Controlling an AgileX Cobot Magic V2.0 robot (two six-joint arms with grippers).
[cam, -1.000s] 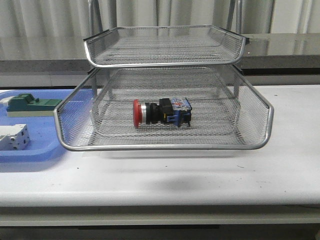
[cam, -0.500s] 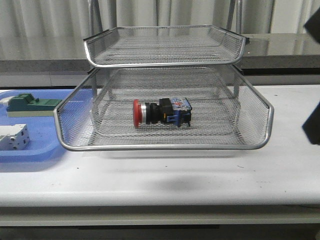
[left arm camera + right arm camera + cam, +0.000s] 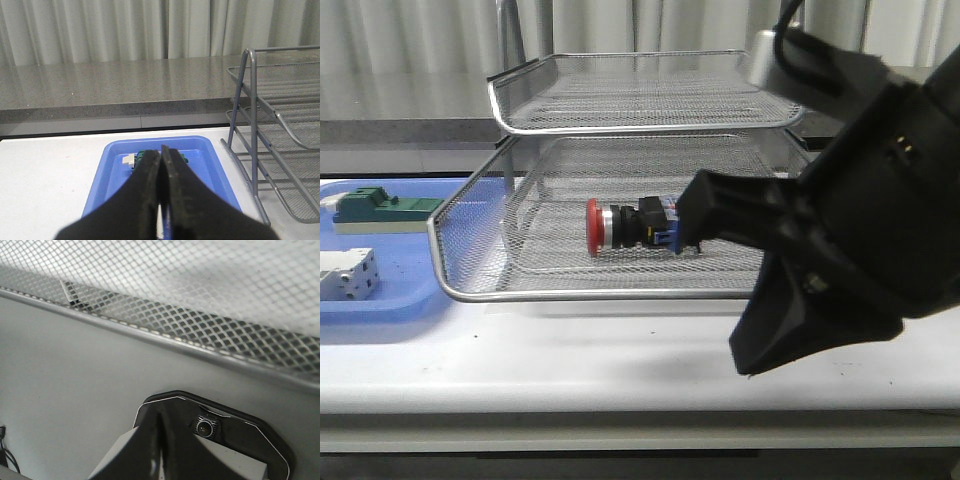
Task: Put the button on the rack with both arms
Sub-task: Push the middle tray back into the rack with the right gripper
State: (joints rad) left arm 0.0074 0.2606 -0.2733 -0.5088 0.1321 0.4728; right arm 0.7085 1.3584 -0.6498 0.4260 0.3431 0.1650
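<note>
The push-button (image 3: 638,226) lies on its side in the pulled-out lower tray of the wire-mesh rack (image 3: 650,293), red cap pointing left, so the likely remaining step is sliding that tray in: push squarely on the chrome front rim, gently, so the button doesn't roll. The right tool (image 3: 155,440) looks pressed together and empty beside the rim. The left tool (image 3: 160,175) is pressed together over the blue tray (image 3: 212,165), which holds a green block (image 3: 375,210) and a white-grey block (image 3: 345,275).
</note>
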